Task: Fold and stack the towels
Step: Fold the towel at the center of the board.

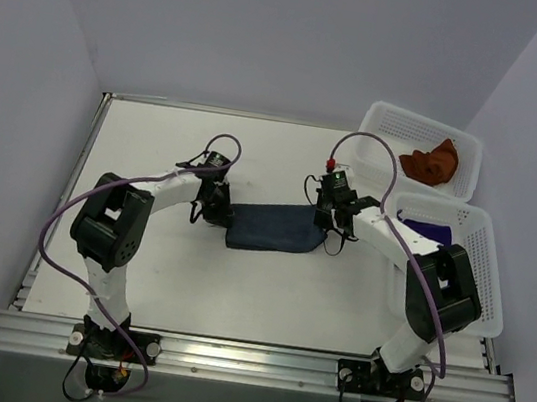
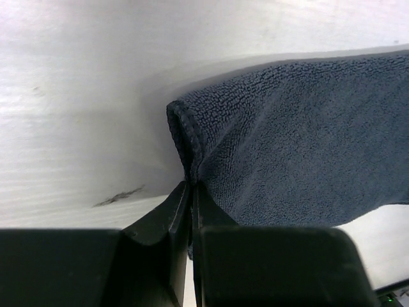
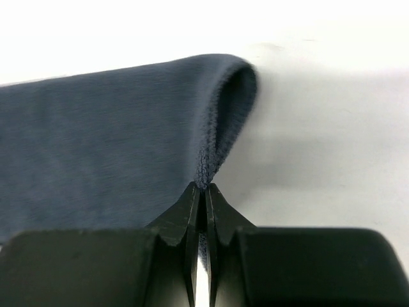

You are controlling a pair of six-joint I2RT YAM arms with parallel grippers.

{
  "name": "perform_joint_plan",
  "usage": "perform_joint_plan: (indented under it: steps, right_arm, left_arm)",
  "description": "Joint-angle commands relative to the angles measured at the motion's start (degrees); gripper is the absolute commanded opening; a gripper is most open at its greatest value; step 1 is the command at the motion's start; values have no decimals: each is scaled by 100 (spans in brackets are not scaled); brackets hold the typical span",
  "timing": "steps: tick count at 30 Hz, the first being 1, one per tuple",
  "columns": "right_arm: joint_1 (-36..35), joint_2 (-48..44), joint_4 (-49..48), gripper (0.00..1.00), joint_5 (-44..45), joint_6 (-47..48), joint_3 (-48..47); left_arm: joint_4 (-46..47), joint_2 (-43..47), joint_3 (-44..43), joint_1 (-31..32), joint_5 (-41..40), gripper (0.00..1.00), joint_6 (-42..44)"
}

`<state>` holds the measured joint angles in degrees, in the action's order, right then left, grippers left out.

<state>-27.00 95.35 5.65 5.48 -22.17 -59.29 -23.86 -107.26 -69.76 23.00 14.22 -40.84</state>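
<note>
The slate blue-grey towel [image 1: 276, 229] hangs stretched between my two grippers over the middle of the table. My left gripper [image 1: 218, 216] is shut on its left edge, seen in the left wrist view [image 2: 191, 184] with the towel [image 2: 300, 147] spreading to the right. My right gripper [image 1: 329, 232] is shut on its right edge, seen in the right wrist view [image 3: 202, 187] with the towel [image 3: 102, 147] spreading left. The rust orange-brown towel [image 1: 429, 162] lies crumpled in the far basket. The deep purple towel [image 1: 424, 227] lies in the near basket.
Two white perforated baskets stand at the right: the far one [image 1: 391, 126] and the near one [image 1: 484, 284]. The table's raised edge [image 1: 81, 153] runs along the left. Purple cables loop over both arms.
</note>
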Motion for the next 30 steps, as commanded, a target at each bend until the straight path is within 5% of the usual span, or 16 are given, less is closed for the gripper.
perform_joint_plan:
  steps: [1, 30]
  right_arm:
    - [-305, -61, 217, 0, -134, 108, -372]
    - [-1844, 1864, -222, 0, -1417, -525, -2403]
  left_arm:
    - [101, -172, -196, 64, 90, 2, -187]
    - [268, -84, 103, 73, 143, 2, -355]
